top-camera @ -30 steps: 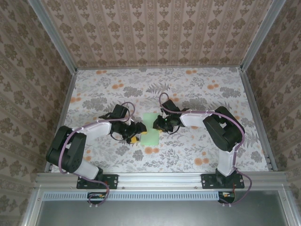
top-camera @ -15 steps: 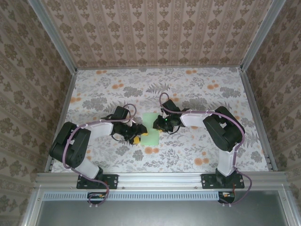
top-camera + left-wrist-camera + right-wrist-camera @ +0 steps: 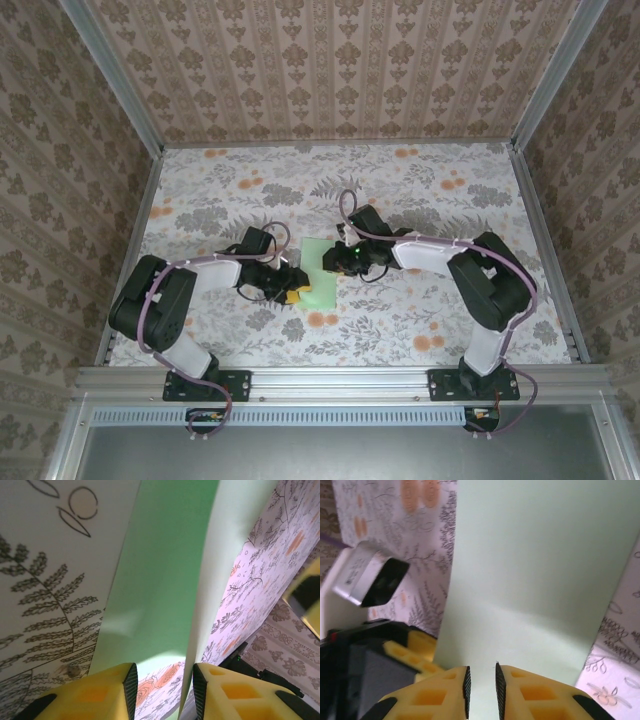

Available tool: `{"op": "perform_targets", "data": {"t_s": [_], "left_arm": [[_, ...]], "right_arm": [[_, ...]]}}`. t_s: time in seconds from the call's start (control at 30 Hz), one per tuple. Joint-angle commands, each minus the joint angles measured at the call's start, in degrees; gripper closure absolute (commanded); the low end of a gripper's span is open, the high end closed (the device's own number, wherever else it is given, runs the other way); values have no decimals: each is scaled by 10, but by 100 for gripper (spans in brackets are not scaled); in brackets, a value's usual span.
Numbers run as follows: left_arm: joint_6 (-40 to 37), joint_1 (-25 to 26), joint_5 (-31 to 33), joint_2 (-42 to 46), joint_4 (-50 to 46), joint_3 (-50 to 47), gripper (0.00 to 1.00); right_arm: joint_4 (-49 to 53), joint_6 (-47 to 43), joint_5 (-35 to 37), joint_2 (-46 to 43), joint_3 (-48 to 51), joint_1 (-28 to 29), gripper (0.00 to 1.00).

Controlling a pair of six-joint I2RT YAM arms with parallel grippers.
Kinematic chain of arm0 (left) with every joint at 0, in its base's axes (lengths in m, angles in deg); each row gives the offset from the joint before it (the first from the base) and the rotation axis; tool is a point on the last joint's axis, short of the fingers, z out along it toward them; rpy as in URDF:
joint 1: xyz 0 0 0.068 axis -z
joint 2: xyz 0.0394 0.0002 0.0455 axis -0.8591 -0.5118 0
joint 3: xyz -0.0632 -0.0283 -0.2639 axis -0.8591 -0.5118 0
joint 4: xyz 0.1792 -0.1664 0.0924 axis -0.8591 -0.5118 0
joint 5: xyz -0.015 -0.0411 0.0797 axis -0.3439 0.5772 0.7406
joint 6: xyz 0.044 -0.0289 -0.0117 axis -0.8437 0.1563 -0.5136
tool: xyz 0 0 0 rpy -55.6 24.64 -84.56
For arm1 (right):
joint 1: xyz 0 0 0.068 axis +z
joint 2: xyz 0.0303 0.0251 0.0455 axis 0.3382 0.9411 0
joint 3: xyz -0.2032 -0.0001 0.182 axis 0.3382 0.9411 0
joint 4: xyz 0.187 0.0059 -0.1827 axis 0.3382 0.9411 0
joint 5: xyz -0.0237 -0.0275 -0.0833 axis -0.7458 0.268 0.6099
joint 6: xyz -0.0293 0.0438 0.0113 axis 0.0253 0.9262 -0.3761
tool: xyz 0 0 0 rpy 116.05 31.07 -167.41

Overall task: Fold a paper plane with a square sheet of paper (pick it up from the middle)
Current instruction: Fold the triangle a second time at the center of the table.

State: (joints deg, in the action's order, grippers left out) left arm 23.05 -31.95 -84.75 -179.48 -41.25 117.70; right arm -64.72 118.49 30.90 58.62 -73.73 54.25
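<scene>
A thin, pale mint-green square sheet of paper [image 3: 318, 282] lies near the middle of the floral-patterned table [image 3: 430, 190], a little toward its near edge, between the two arms.

The left gripper [image 3: 293, 289], with yellow fingers, sits low at the sheet's left edge. In the left wrist view [image 3: 164, 692] its jaws stand partly apart. One edge of the sheet [image 3: 160, 580] is raised and runs down into the gap, close to the right-hand finger, with tabletop showing beside it. No pinch on the paper shows.

The right gripper [image 3: 336, 262] is at the sheet's far right part. In the right wrist view [image 3: 481, 680] its yellow jaws are a narrow slit apart, and pale green paper [image 3: 540, 570] fills the slit and spreads out beyond the tips. I cannot tell whether these jaws pinch the sheet or only rest over it.
</scene>
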Motion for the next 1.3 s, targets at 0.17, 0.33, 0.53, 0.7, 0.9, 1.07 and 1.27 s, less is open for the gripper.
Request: {"op": "perform_targets", "data": {"t_s": [0.17,0.33,0.53,0.7,0.9,1.07,1.27], "left_arm": [[-28,-5,-8,-6,9,-4,60],[-39,-5,-14,12,21,-8,57],[-49,-5,-29,25,31,-6,54],[-43,-5,-35,21,40,-10,53],[-35,-4,-43,22,50,-12,54],[-20,0,-60,23,76,-16,55],[8,16,-80,13,127,-10,55]], "right_arm": [[-8,19,-21,9,45,15,81],[-14,32,-23,34,46,17,82],[7,31,-7,51,44,18,83],[17,31,0,61,42,17,84],[21,33,7,59,41,18,84],[30,32,11,67,38,18,84],[27,36,11,69,41,18,85]]}}
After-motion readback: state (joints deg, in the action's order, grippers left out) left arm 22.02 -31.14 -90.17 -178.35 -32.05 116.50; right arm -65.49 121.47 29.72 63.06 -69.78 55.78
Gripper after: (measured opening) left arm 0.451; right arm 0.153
